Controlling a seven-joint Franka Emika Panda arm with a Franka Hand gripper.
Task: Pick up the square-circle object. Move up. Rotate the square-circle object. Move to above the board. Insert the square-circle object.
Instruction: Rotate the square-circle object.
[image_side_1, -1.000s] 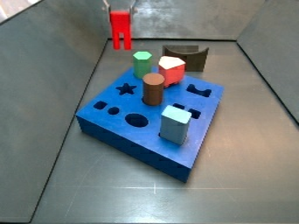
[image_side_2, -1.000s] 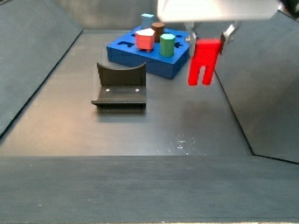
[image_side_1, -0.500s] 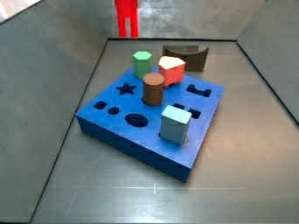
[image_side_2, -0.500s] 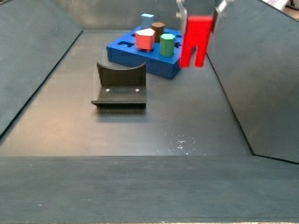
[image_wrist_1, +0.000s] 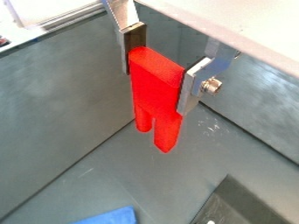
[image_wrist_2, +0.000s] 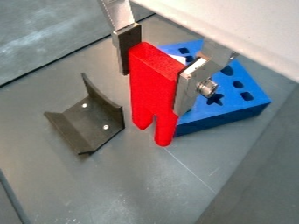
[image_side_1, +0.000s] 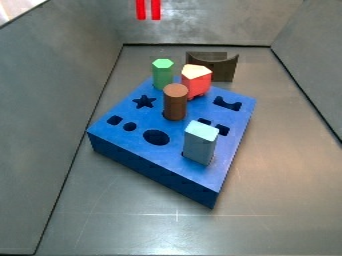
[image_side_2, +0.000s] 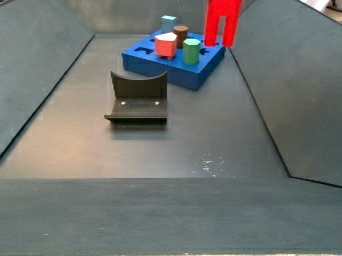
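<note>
Gripper (image_wrist_2: 156, 63) closed on the red block (image_wrist_2: 152, 87), one silver finger (image_wrist_2: 126, 48) on each narrow edge, clamped near the block's upper end; both wrist views show the block hanging upright, forked lower end down, clear of the floor. In a side view only the block's lower end (image_side_1: 147, 10) shows at the frame's 12 o'clock edge, well above and behind the board (image_side_1: 174, 140); in a side view (image_side_2: 222, 20) it hangs high at 12–1 o'clock, beside the board (image_side_2: 177, 62) and not over it. Judgement: pick is done, lift is about finished; the step in hand is the end of "move up", with the rotation due next. Board holds a green peg (image_side_1: 163, 72), a brown cylinder (image_side_1: 177, 100), a squat red block with white top (image_side_1: 197, 78) and a pale blue block (image_side_1: 201, 140); star, round and other cut-outs lie open on its near half. Fixture (image_wrist_2: 84, 124) stands on the floor near the board, well below the held block. Next move calls for turning the block at height, so its swinging end stays clear of the standing pegs, then carrying it over the board. Which hole it belongs in I cannot tell from here. Risk, as a guess: grip is high on a long piece, so it may slip or tilt while turning.
</note>
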